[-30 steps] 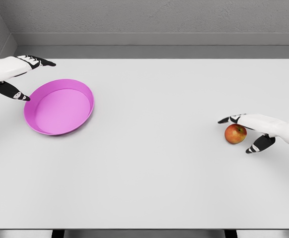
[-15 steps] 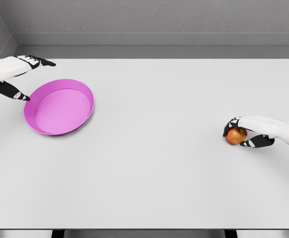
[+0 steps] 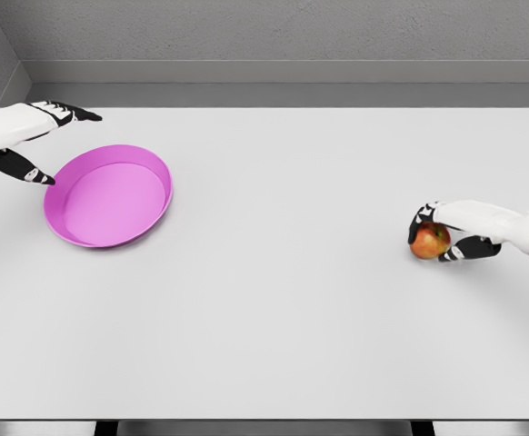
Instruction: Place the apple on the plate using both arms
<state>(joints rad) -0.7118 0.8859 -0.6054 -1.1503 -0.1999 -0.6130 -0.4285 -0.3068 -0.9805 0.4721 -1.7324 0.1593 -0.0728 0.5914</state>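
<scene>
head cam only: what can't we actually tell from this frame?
- Apple: head view, far side and underside hidden by the right hand wrapped on it; lift-off from the table unclear.
- Left hand: touching the plate rim or only near it, unclear.
- Both forearms: cut off by the picture edges.

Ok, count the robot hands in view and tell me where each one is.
2. The left hand is open at the far left, beside the pink plate. The right hand is at the right edge, fingers closed on the apple. The apple is partly hidden by the fingers.
</scene>
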